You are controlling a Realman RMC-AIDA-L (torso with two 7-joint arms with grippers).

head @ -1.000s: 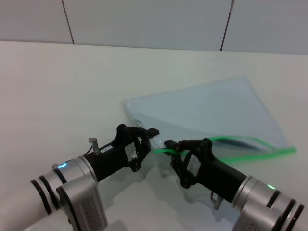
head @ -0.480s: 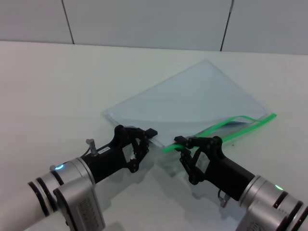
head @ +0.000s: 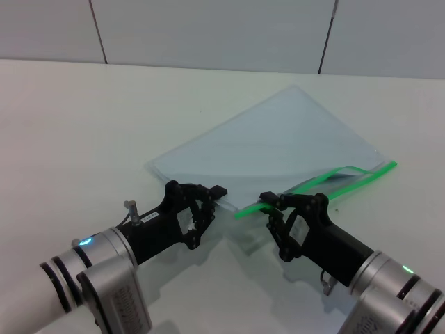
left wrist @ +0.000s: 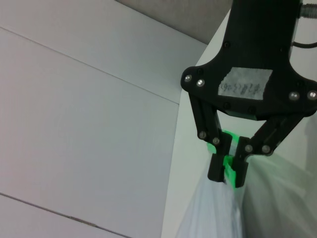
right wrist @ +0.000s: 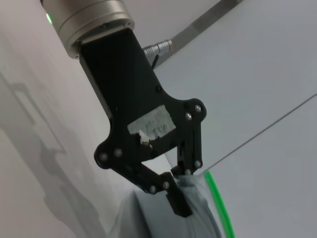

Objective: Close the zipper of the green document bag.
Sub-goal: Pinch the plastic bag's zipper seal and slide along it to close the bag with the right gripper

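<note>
Pale matte white table (head: 104, 118) under grey wall panels (head: 208, 31) split by dark seams. Out on that surface, right of centre in the head view, a flat translucent pale blue-grey plastic document bag (head: 278, 146), lying at a slant with one corner pointing away toward the wall and its near corner lifted between the two arms. Along the bag's near right edge, a thin bright green plastic zip strip (head: 327, 182), running from the right gripper out to the bag's far right corner; toward that far end, two green lines parted with a dark gap between them. Slider tab not made out.

Black left gripper (head: 217, 198) low at left of centre, fingers pinched together on the bag's near corner, just beside the green edge. Seen from the right wrist, the same left gripper (right wrist: 181, 191) clamped on clear plastic, the document bag (right wrist: 198, 213) hanging below and the zip strip (right wrist: 218, 203) running alongside, not between the fingers.

Black right gripper (head: 268, 205) just right of the left one, near but apart from it, fingers closed on the near end of the zip strip. From the left wrist, that right gripper (left wrist: 227, 171) tight on a bright green piece of the zip strip (left wrist: 228, 162), bag plastic trailing beneath.
</note>
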